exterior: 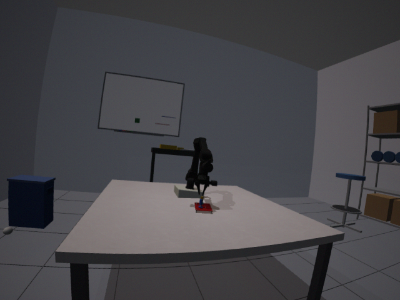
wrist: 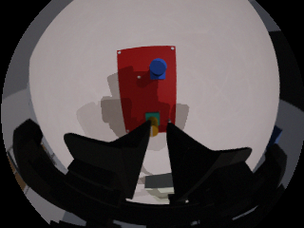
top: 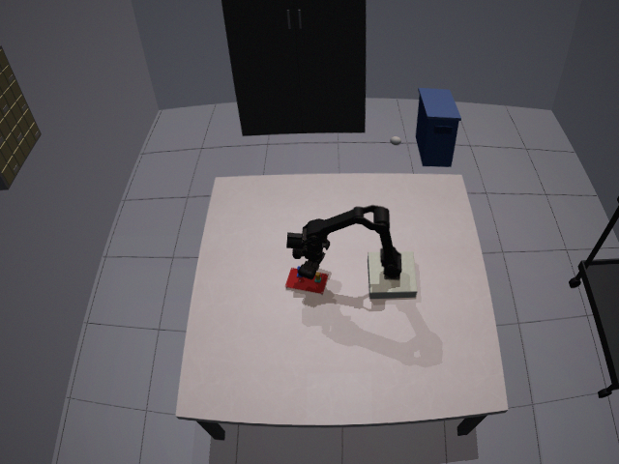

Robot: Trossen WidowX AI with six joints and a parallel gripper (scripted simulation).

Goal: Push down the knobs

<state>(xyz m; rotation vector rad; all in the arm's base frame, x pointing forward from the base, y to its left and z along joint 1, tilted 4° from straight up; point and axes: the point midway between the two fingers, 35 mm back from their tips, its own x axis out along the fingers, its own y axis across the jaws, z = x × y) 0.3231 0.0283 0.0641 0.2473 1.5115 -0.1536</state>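
A red circuit board (top: 306, 285) (exterior: 206, 209) (wrist: 138, 97) stands on the worktop (top: 344, 390) (exterior: 194, 235) (wrist: 214, 71), its long axis running roughly toward the arm's pale base block (top: 377, 290) (exterior: 187, 195). Above the board's base-block end, the end effector (top: 306, 275) (exterior: 201, 195) (wrist: 159, 124) stands slightly parted; the pictures cannot tell whether it grips the yellow knob (top: 317, 275) (exterior: 202, 197) (wrist: 153, 129).

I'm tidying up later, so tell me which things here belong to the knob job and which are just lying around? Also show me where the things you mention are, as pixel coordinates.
For the job:
- red board (top: 306, 285) (exterior: 203, 209) (wrist: 142, 97)
- blue knob (wrist: 158, 66)
- yellow knob (wrist: 153, 130)
- gripper (top: 307, 273) (exterior: 201, 194) (wrist: 159, 124)

Just around:
- blue bin (top: 436, 142) (exterior: 30, 203)
- white lump (top: 395, 140) (exterior: 7, 230) on the floor
- stool (exterior: 350, 176)
- whiteboard (exterior: 142, 100)
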